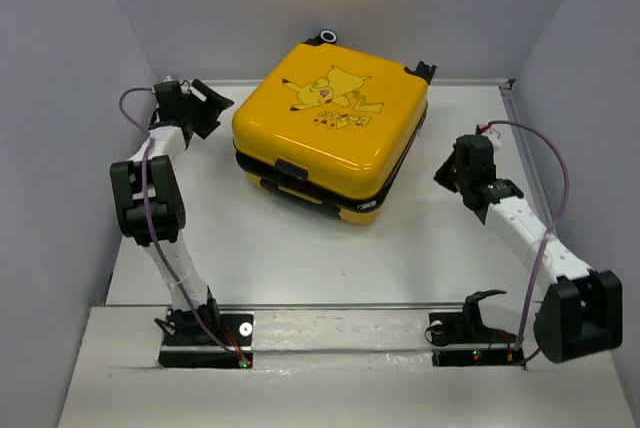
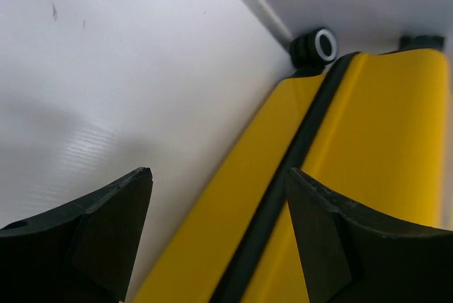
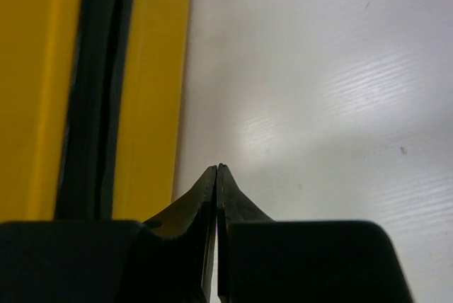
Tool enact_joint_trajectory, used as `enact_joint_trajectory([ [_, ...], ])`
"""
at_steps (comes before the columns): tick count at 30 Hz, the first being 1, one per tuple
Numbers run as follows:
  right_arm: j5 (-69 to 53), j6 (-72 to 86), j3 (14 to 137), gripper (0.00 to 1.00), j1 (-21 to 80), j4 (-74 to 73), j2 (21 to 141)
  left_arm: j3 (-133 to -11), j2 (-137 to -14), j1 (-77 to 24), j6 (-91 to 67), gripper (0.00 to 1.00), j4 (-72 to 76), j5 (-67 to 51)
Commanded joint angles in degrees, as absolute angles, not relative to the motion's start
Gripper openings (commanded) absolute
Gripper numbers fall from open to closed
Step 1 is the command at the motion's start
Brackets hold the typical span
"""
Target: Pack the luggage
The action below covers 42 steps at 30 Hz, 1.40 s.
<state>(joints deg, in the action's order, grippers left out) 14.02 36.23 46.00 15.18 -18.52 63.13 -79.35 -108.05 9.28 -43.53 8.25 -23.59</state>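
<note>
The luggage is a yellow hard-shell suitcase with a Pikachu cartoon. It lies flat and closed at the back middle of the white table. My left gripper hovers just off its left corner, open and holding nothing. In the left wrist view the open left gripper frames the luggage's yellow side and its black seam. My right gripper is to the right of the luggage, shut and holding nothing. In the right wrist view the right gripper points along the table beside the luggage's side.
A black and white wheel sticks out at the luggage's far corner near the back wall. Grey walls close in the table on the left, back and right. Both arm bases are bolted at the near edge.
</note>
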Motion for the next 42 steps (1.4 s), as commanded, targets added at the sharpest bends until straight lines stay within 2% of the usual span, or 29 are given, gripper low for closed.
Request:
enact_joint_trajectory([
  [1,0.5,34.1,53.3,0.07,9.8,-8.3,75.8,-82.1,-112.0,4.8,-42.9,0.86,5.9,-27.3],
  [2,0.4,33.8,53.3,0.07,9.8,-8.2,75.8,-81.7,-112.3,3.7,-42.9,0.86,6.1,-26.9],
  [4,-3.1,33.4,58.5,0.07,9.8,-7.7,83.6,-80.0,-112.4,1.3,-43.6,0.85,7.9,-26.4],
  [10,-17.7,28.9,67.1,0.07,12.3,-3.0,97.6,-61.5,-104.9,-3.6,-51.6,0.83,23.0,-25.8],
  [15,-21.6,25.0,66.7,0.07,17.0,-2.9,98.4,-47.4,-92.0,-6.9,-49.7,0.83,26.2,-19.2],
  [19,-23.4,25.0,62.6,0.07,17.6,-1.8,95.5,-33.4,-76.3,-8.4,-49.9,0.83,28.7,-17.2],
  [22,-21.4,24.3,61.6,0.07,17.6,-3.4,94.4,-30.6,-66.2,-8.4,-48.3,0.83,25.1,-16.7],
  [26,-22.4,22.1,65.0,0.08,17.1,-7.8,97.3,-32.6,-55.9,-8.5,-44.7,0.84,16.1,-15.6],
  [28,-22.1,21.5,66.5,0.12,16.3,-8.5,98.4,-35.5,-51.4,-7.8,-41.7,0.87,9.9,-12.0],
  [29,-22.5,21.4,66.8,0.14,15.7,-8.5,98.7,-36.8,-50.7,-7.3,-40.6,0.88,8.3,-10.6],
  [32,-23.5,20.7,67.8,0.32,15.7,-9.0,98.8,-42.4,-51.3,-4.2,-38.8,0.91,5.4,-11.4],
  [36,-22.6,19.5,67.9,0.42,15.2,-10.1,97.2,-53.8,-62.5,-1.4,-34.6,0.95,2.0,-16.2],
  [42,-22.1,18.4,67.1,0.46,15.2,-10.6,95.6,-77.8,-87.1,2.7,-28.1,0.98,-5.2,-18.9],
])
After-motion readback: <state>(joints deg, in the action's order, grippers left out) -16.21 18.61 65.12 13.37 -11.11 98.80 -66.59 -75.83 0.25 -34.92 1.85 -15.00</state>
